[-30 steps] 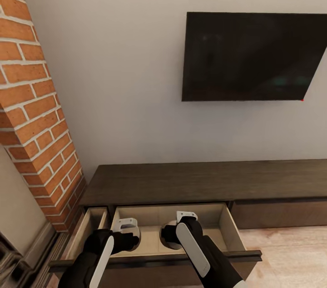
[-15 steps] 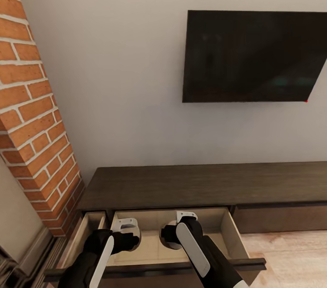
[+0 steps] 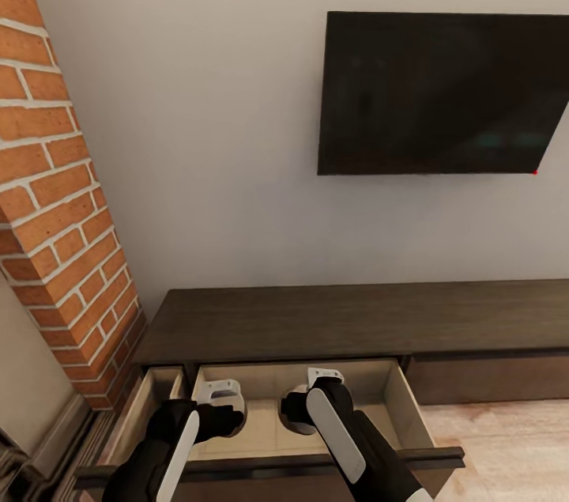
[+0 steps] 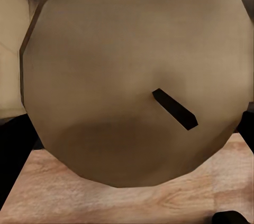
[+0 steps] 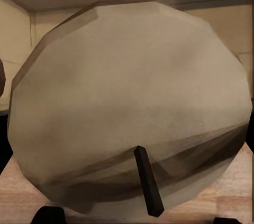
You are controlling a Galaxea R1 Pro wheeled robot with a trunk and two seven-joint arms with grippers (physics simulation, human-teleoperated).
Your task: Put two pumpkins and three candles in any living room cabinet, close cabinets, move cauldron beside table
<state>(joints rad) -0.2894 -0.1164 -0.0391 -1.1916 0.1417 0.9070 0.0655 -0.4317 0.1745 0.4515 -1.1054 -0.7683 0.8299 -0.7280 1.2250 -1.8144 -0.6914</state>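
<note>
Both arms reach down into an open drawer of the cabinet [image 3: 348, 320], a long, low dark-brown wooden unit with a flat matte top and pale smooth wood inside. The left gripper [image 3: 221, 399] and right gripper [image 3: 312, 399] hang over the drawer floor at about 6 o'clock in the head view. Each wrist view shows a faceted, beige, round candle end with a short black wick: one candle [image 4: 132, 76] at the left gripper, another candle [image 5: 132, 113] at the right. I cannot tell how wide either gripper stands. A flat black television [image 3: 442, 91] hangs at 2 o'clock; rough red brick [image 3: 55, 194] runs at 9 o'clock.
</note>
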